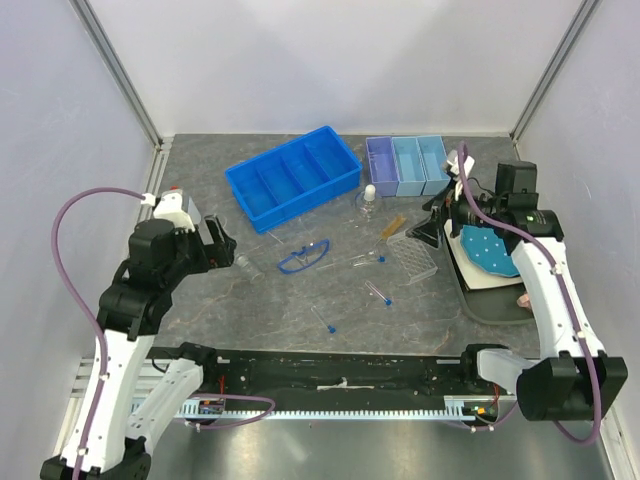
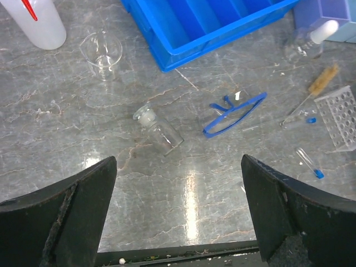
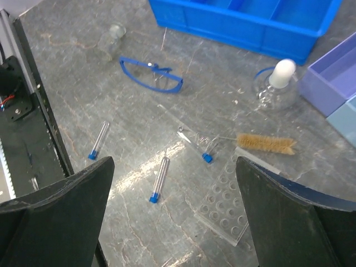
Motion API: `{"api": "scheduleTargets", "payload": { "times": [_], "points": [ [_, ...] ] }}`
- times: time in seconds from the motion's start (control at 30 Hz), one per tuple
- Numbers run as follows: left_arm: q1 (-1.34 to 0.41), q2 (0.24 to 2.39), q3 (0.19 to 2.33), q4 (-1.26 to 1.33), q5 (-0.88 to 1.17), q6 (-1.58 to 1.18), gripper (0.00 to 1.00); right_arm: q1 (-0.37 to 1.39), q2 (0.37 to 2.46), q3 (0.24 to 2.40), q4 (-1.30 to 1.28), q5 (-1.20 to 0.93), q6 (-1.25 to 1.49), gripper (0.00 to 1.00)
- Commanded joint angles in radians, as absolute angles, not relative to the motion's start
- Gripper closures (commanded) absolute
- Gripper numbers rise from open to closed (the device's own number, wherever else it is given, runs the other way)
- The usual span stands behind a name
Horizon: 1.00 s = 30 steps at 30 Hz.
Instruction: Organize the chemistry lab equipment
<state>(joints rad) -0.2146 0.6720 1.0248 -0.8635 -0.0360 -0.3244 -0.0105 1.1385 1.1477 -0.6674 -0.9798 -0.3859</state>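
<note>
1. Equipment lies loose on the tabletop (image 1: pixel 270 300), in front of the blue tray (image 1: pixel 293 178): glasses (image 1: pixel 303 257), a tipped jar (image 2: pixel 158 130), a beaker (image 2: pixel 102 54), a squeeze bottle (image 2: pixel 39 22), a stoppered flask (image 3: pixel 277 86), a brush (image 3: pixel 266 143), a rack (image 3: pixel 231 200) and three blue-capped tubes (image 3: pixel 99 139).
2. Nothing shows in the tray's compartments, so the sorting looks to be at its opening step: lining up for a first pick.
3. The left hand (image 2: pixel 177 183) hovers with its jaws spread wide and nothing between them. The jar lies on its side just ahead of it, with the glasses a little to the right.
4. The right hand (image 3: pixel 175 178) is likewise wide open and empty. It hangs to the right of the tubes, with the rack near its right finger.
5. For the left, the likely next move is to drop over the jar and close across its body. The jar is round glass lying flat, so the jaws should straddle it squarely or it may roll.
6. For the right, the rack is nearest. A tube is thin and low, so the fingertips must come almost to the surface.
</note>
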Motion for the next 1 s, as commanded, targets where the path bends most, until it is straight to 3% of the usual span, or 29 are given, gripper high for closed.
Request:
{"api": "scheduleTargets", "payload": {
  "times": [0.0, 0.37, 0.7, 0.97],
  "points": [
    [-0.206, 0.733, 1.014, -0.776, -0.087, -0.308, 0.00, -0.006, 1.163, 1.102, -0.624, -1.045, -0.483, 0.02],
    [-0.201, 0.865, 1.020, -0.694, 0.043, -0.337, 0.00, -0.008, 1.215, 1.052, -0.562, -1.012, -0.489, 0.02],
    [-0.219, 0.986, 0.965, -0.624, 0.314, -0.409, 0.09, -0.006, 1.212, 0.996, -0.583, -0.971, -0.552, 0.02],
    [-0.417, 1.123, 1.002, -0.612, 0.226, -0.388, 0.10, -0.006, 1.236, 0.994, -0.581, -0.985, -0.555, 0.02]
  ]
}}
